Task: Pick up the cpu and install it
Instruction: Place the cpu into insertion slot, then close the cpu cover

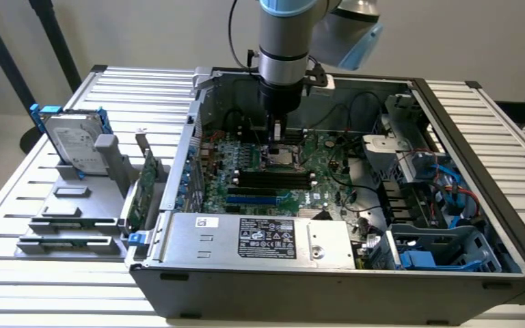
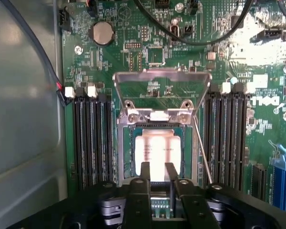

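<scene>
The cpu (image 2: 158, 151), a small square chip with a pale silver top, lies flat in the metal-framed socket (image 2: 125, 157) on the green motherboard (image 2: 148, 47). The socket's load plate (image 2: 162, 88) stands tilted up and open behind it. My gripper (image 2: 158, 171) hovers just over the chip's near edge. Its two dark fingers (image 2: 145, 171) stand a narrow gap apart with nothing between them. In the exterior view my gripper (image 1: 278, 133) reaches straight down into the open computer case, right above the cpu (image 1: 281, 159).
Black memory slots (image 2: 90, 138) flank the socket on both sides, and a thin metal lever (image 2: 202, 152) runs beside it. Cables (image 2: 190, 40) loop above the board. Outside the case, a hard drive with blue rails (image 1: 73, 140) stands in a grey fixture (image 1: 71, 219).
</scene>
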Controlling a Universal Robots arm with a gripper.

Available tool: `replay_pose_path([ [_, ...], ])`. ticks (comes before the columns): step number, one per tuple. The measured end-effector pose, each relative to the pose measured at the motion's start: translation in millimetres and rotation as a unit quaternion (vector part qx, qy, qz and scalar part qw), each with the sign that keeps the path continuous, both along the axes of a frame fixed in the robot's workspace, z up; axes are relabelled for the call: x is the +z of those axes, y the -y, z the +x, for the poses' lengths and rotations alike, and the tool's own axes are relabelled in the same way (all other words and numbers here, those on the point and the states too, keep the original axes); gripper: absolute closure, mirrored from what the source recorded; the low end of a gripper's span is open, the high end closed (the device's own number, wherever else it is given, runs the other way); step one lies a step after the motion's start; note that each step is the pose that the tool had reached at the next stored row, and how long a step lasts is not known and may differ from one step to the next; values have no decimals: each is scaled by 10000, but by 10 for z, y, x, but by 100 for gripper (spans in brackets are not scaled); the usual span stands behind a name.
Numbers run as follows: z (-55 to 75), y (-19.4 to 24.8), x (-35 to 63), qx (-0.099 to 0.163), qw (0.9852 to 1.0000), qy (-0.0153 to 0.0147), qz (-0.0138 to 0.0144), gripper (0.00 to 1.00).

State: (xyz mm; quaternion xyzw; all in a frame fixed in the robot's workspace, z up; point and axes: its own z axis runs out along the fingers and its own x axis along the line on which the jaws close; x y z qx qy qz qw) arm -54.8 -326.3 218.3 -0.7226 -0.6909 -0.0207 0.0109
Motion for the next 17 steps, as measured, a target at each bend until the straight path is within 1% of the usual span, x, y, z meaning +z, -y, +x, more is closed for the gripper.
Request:
replay_pose_path([
  [1,-35,0,2,-1,10000,0,4,76],
  [3,-108,0,8,0,10000,0,8,87],
  [4,-145,0,12,0,10000,0,10,89],
  [7,-242,0,26,0,10000,0,11,89],
  [9,-286,0,30,-1,10000,0,11,89],
  [17,-292,0,30,15,10000,9,11,89],
])
